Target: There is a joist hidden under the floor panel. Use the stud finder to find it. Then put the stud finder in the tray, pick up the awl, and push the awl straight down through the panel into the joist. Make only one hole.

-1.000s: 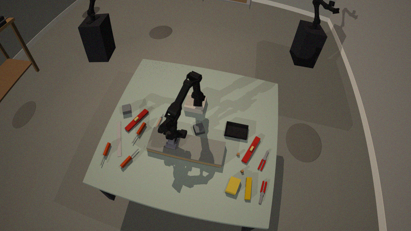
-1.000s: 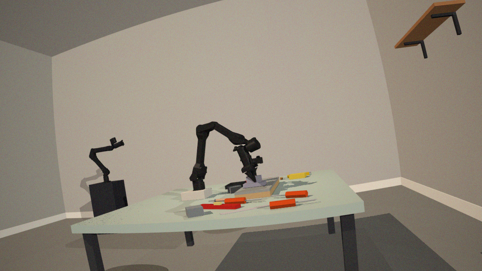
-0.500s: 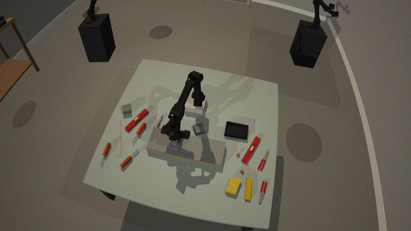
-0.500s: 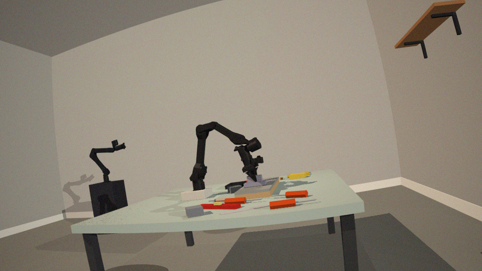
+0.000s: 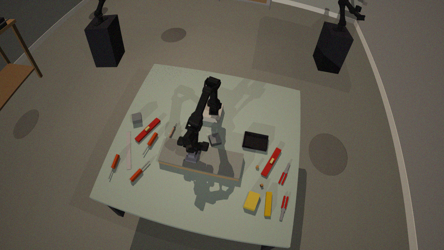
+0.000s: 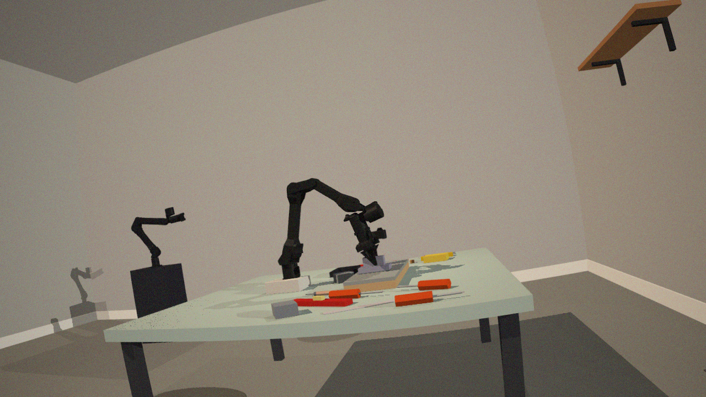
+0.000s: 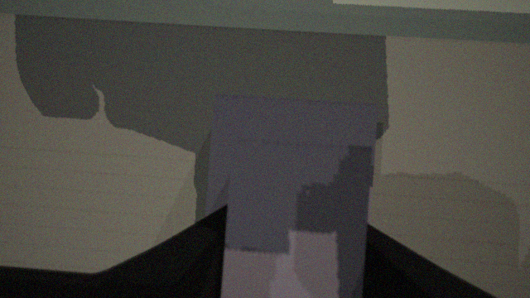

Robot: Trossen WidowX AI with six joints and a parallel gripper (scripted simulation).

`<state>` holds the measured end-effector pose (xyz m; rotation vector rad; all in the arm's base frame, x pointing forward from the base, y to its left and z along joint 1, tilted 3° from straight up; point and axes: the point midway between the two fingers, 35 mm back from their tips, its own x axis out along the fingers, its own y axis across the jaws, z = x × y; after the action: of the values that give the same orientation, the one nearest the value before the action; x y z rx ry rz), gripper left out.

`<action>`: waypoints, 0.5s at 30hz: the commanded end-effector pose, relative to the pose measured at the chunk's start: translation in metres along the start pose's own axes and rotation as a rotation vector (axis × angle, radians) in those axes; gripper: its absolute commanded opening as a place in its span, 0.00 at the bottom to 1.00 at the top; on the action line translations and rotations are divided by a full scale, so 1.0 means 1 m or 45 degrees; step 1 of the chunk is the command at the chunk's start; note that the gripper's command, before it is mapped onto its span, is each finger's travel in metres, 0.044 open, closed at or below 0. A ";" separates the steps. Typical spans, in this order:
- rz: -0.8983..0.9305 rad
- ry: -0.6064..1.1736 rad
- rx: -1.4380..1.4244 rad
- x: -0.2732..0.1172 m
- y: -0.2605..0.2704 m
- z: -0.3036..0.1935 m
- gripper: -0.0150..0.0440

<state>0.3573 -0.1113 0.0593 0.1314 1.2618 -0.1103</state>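
The purple-grey stud finder (image 5: 191, 158) (image 6: 378, 266) (image 7: 265, 165) stands on the left part of the grey floor panel (image 5: 236, 163) (image 6: 372, 283) (image 7: 103, 186). My gripper (image 5: 192, 151) (image 7: 287, 218) is shut on the stud finder's upper part, one black finger on each side in the wrist view. No gap shows between the stud finder and the panel. The black tray (image 5: 254, 149) is empty, to the right behind the panel. The awl (image 5: 172, 130), with a pale wooden handle, lies on the table behind the panel's left end. The joist is hidden, and no reading shows on the stud finder.
A small grey open box (image 5: 214, 139) stands just behind the panel. Orange screwdrivers (image 5: 152, 139) and a red level (image 5: 147, 130) lie left. Another red level (image 5: 271, 162), pliers (image 5: 283, 177) and yellow blocks (image 5: 251, 200) (image 5: 268, 204) lie right.
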 end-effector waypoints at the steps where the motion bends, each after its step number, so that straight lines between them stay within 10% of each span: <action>1: 0.001 0.001 -0.001 0.001 0.008 0.000 0.25; 15: 0.004 0.001 0.000 0.001 0.029 0.000 0.25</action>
<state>0.3604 -0.0903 0.0600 0.1327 1.2623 -0.1105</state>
